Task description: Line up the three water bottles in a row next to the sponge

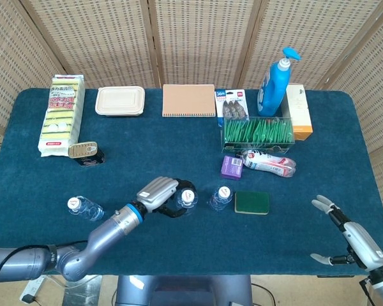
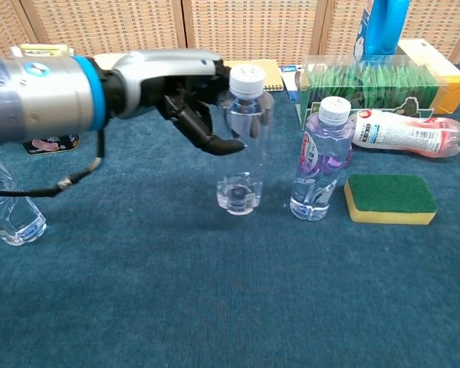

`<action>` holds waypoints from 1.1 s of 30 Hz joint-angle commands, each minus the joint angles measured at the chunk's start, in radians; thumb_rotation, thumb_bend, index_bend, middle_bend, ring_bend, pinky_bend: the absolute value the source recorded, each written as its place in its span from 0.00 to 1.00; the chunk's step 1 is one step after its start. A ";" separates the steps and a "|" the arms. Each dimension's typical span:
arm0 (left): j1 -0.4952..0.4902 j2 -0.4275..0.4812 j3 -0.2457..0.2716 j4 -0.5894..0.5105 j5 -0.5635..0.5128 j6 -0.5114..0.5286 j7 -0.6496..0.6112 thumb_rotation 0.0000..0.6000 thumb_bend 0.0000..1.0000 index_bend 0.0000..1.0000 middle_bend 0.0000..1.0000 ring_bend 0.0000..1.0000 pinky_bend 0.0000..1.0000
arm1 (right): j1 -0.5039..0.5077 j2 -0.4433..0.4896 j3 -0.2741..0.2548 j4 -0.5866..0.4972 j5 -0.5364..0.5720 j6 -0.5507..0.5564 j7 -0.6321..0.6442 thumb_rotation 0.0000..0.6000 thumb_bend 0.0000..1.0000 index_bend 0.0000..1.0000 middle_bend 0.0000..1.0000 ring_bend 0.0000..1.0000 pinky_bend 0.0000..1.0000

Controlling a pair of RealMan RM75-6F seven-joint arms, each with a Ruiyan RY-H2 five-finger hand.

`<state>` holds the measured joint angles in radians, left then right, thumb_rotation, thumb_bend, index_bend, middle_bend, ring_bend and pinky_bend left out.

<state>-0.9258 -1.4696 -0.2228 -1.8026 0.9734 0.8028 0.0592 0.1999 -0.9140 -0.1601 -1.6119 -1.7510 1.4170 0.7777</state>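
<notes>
My left hand point(image 2: 185, 86) point(image 1: 161, 192) grips a clear water bottle point(image 2: 242, 146) point(image 1: 186, 201) by its upper part and holds it upright, its base at or just above the cloth. A second bottle point(image 2: 321, 159) point(image 1: 221, 197) with a purple label stands just to its right. The green and yellow sponge point(image 2: 390, 198) point(image 1: 252, 203) lies right of that bottle. The third bottle point(image 2: 9, 208) point(image 1: 83, 208) stands far left near the front edge. My right hand point(image 1: 346, 241) hovers open at the front right corner.
A tin point(image 1: 84, 152) sits at the left. A lying bottle point(image 2: 407, 132), a purple box point(image 1: 231, 167) and a box of green packets point(image 2: 372, 90) lie behind the sponge. A notebook point(image 1: 189, 100), a food container point(image 1: 120, 101) and a blue dispenser bottle point(image 1: 273, 83) line the back.
</notes>
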 commanded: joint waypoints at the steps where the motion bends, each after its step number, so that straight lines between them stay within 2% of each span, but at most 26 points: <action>1: -0.035 -0.059 -0.014 0.057 -0.048 0.013 0.029 1.00 0.41 0.54 0.50 0.34 0.48 | -0.012 -0.003 0.013 0.001 0.022 0.011 -0.035 1.00 0.04 0.09 0.00 0.00 0.12; 3: -0.043 -0.072 -0.019 0.075 -0.070 0.011 0.031 1.00 0.41 0.54 0.50 0.34 0.48 | -0.028 -0.016 0.034 0.000 0.059 0.027 -0.107 1.00 0.04 0.09 0.00 0.00 0.11; 6: -0.050 -0.086 -0.022 0.104 -0.102 0.000 0.025 1.00 0.41 0.54 0.50 0.34 0.48 | -0.065 -0.064 0.087 -0.009 0.145 0.072 -0.299 1.00 0.04 0.09 0.00 0.00 0.09; 9: -0.054 -0.099 -0.027 0.124 -0.105 -0.009 0.012 1.00 0.41 0.54 0.49 0.34 0.47 | -0.079 -0.082 0.108 -0.018 0.173 0.088 -0.360 1.00 0.04 0.09 0.00 0.00 0.09; 13: -0.061 -0.113 -0.030 0.136 -0.104 -0.024 0.000 1.00 0.41 0.54 0.49 0.34 0.47 | -0.087 -0.088 0.121 -0.028 0.181 0.095 -0.393 1.00 0.04 0.09 0.00 0.00 0.08; 25: -0.073 -0.137 -0.011 0.160 -0.136 -0.007 0.045 1.00 0.41 0.54 0.49 0.34 0.45 | -0.095 -0.078 0.128 -0.036 0.165 0.087 -0.373 1.00 0.04 0.09 0.00 0.00 0.08; 28: -0.075 -0.137 -0.002 0.165 -0.142 -0.014 0.053 1.00 0.41 0.54 0.49 0.33 0.41 | -0.097 -0.074 0.128 -0.038 0.158 0.086 -0.367 1.00 0.04 0.09 0.00 0.00 0.08; 30: -0.076 -0.127 0.000 0.158 -0.149 -0.040 0.043 1.00 0.40 0.51 0.44 0.26 0.36 | -0.099 -0.072 0.130 -0.039 0.156 0.087 -0.364 1.00 0.04 0.09 0.00 0.00 0.08; 31: -0.077 -0.122 0.000 0.155 -0.152 -0.052 0.036 1.00 0.40 0.45 0.36 0.20 0.32 | -0.099 -0.071 0.131 -0.040 0.155 0.087 -0.363 1.00 0.04 0.09 0.00 0.00 0.08; 33: -0.079 -0.109 0.003 0.152 -0.155 -0.076 0.028 1.00 0.38 0.26 0.20 0.08 0.26 | -0.101 -0.070 0.132 -0.040 0.153 0.086 -0.361 1.00 0.04 0.09 0.00 0.00 0.08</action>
<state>-1.0027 -1.5886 -0.2224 -1.6464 0.8228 0.7418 0.0952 0.0994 -0.9840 -0.0287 -1.6521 -1.5977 1.5035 0.4165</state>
